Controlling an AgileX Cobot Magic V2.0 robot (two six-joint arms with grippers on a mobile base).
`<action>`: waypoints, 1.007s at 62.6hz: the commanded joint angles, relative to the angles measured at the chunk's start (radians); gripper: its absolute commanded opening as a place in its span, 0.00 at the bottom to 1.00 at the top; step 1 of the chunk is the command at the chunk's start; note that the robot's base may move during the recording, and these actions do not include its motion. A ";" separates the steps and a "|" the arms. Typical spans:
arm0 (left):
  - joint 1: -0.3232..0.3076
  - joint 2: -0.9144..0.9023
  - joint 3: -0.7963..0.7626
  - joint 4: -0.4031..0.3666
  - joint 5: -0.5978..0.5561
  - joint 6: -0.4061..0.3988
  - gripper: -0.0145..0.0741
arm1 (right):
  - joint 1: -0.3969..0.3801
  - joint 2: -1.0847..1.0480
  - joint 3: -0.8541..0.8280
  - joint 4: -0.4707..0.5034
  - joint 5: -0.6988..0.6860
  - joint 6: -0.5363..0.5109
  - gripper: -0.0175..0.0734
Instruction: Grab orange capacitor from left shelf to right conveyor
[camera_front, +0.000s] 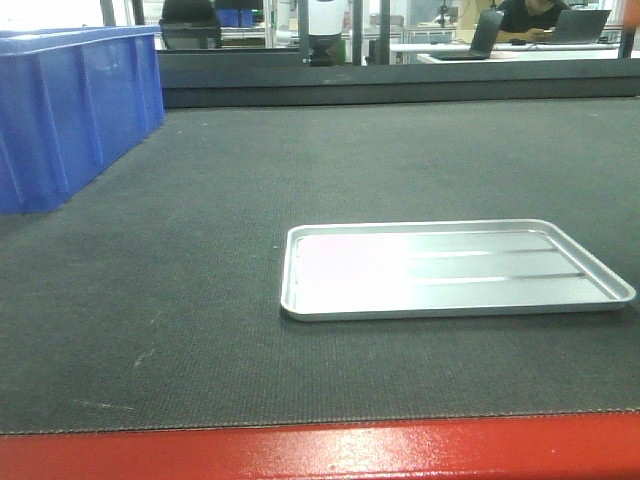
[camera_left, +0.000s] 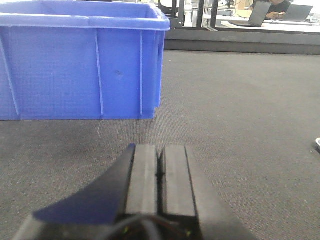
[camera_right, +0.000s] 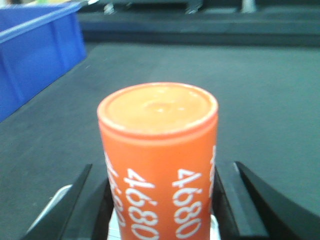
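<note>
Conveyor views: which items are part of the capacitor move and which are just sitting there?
In the job: orange capacitor, held in the right gripper; conveyor belt, the drop target.
Just lying about: blue bin and silver tray on the belt; left gripper, shut and empty.

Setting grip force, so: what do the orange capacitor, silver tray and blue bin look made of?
Orange capacitor: smooth, faintly glossy sleeve, probably plastic, with printed white digits. Silver tray: bare metal, bright reflective sheen. Blue bin: moulded plastic, ribbed matte walls.
</note>
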 joint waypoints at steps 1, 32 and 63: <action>-0.006 -0.011 -0.004 -0.002 -0.089 -0.001 0.02 | 0.027 0.080 -0.038 -0.006 -0.197 -0.003 0.34; -0.006 -0.011 -0.004 -0.002 -0.089 -0.001 0.02 | 0.032 0.522 -0.031 -0.293 -0.653 -0.003 0.34; -0.006 -0.011 -0.004 -0.002 -0.089 -0.001 0.02 | 0.029 0.791 0.017 -0.293 -0.951 -0.002 0.34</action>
